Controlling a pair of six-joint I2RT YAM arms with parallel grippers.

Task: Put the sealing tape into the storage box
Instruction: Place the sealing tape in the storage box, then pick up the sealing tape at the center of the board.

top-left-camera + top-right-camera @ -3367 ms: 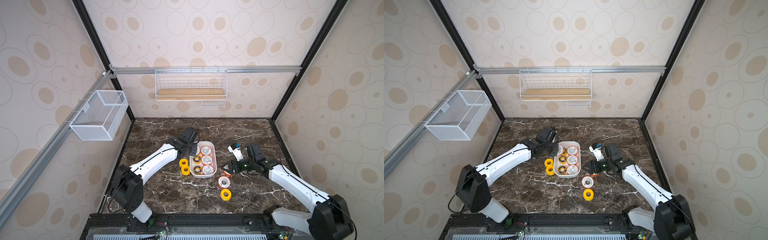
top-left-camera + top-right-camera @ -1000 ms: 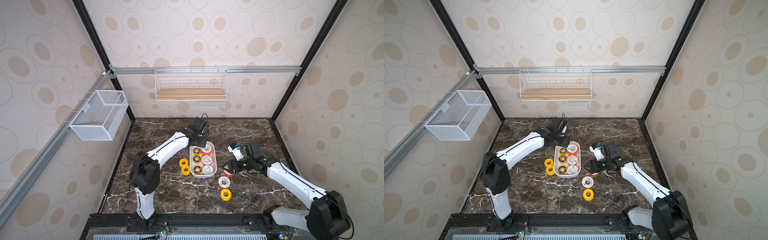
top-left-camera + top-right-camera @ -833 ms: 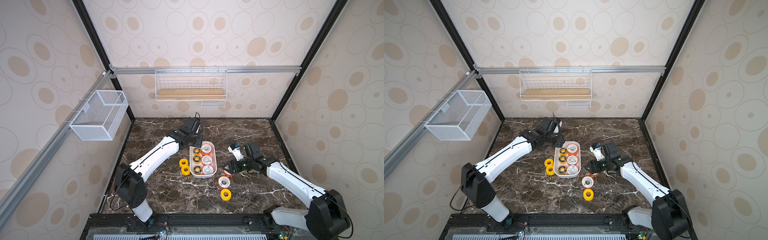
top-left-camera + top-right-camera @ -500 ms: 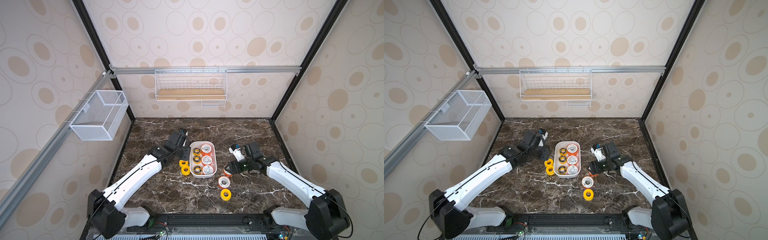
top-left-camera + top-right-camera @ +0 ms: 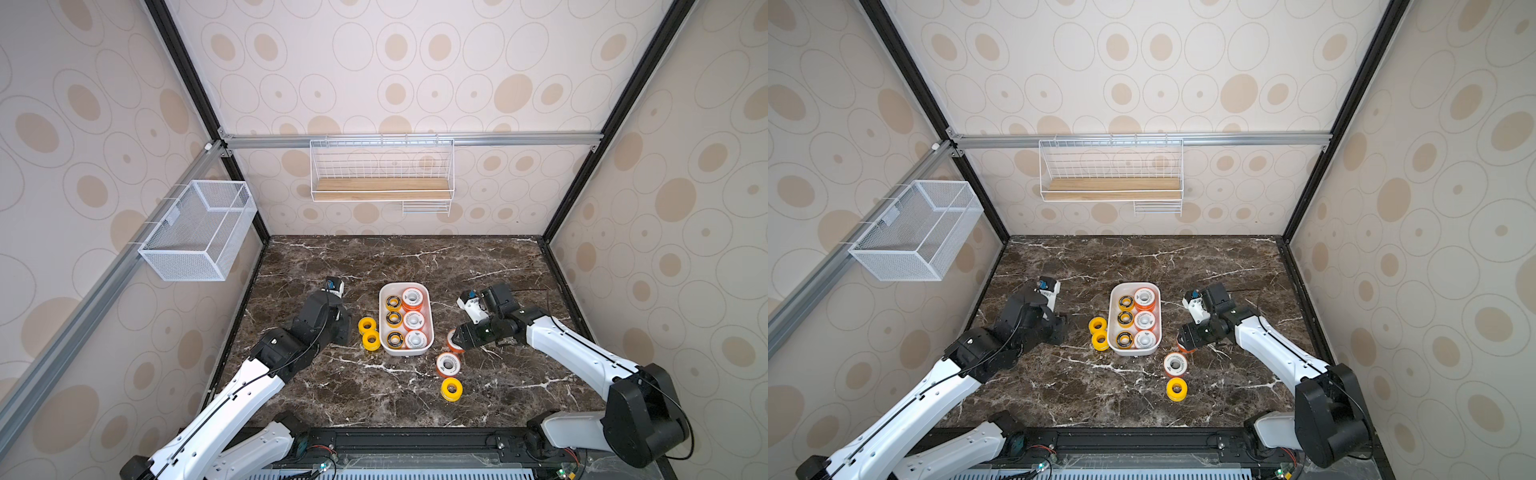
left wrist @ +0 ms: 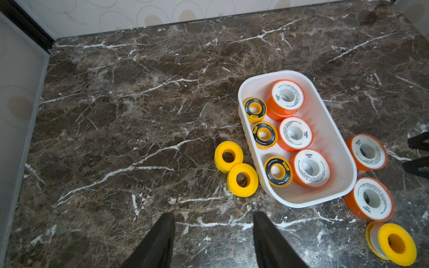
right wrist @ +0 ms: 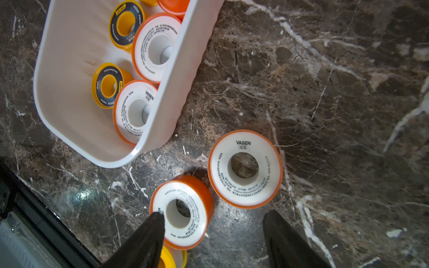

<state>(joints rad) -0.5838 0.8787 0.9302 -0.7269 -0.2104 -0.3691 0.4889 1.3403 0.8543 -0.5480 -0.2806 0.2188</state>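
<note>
Left claw [image 6: 213, 214] and right claw [image 7: 213, 213] are spread, empty; the nearer orange spool [image 7: 197, 222] could get knocked sideways if clipped.

Robot test booth, mock-domestic.
Wallpapered panels [image 5: 415, 62] in black frame posts [image 5: 611, 120]; marble-look tabletop [image 5: 374, 266]; rail-hung wire shelf [image 5: 381, 189], mesh basket [image 5: 195, 245].

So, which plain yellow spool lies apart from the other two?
The yellow spool nearest the robot's base, next to an orange-rimmed spool; the yellow pair touch each other beside the storage box.
</note>
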